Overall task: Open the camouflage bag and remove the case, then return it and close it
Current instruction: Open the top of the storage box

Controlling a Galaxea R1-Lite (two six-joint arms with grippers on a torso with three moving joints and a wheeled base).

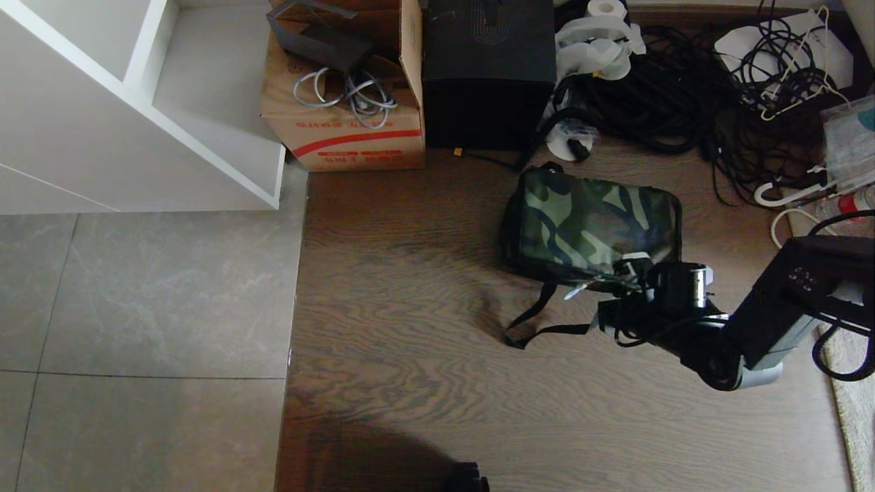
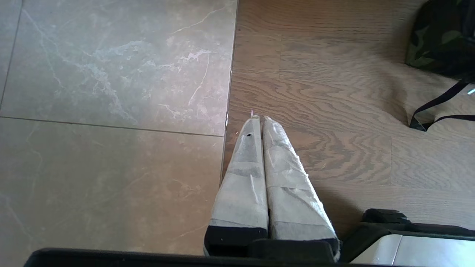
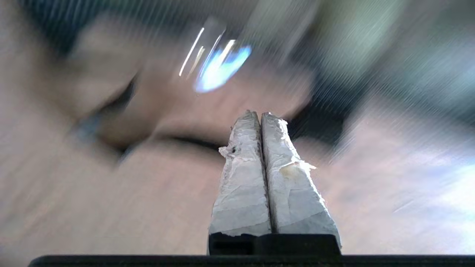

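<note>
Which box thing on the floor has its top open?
The brown cardboard carton by the white shelf: its flaps stand open, with grey cables draped over the front one. The tall black box beside it is closed, and the camouflage bag looks shut too.

Grey marble-look tile floor (image 1: pixel 137 307) meets brown wood-grain flooring (image 1: pixel 424 355), with a white shelf unit (image 1: pixel 137 102) standing on the tiles.

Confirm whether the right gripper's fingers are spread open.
No: in the right wrist view the right gripper shows its two taped fingers pressed together with nothing between them.
</note>
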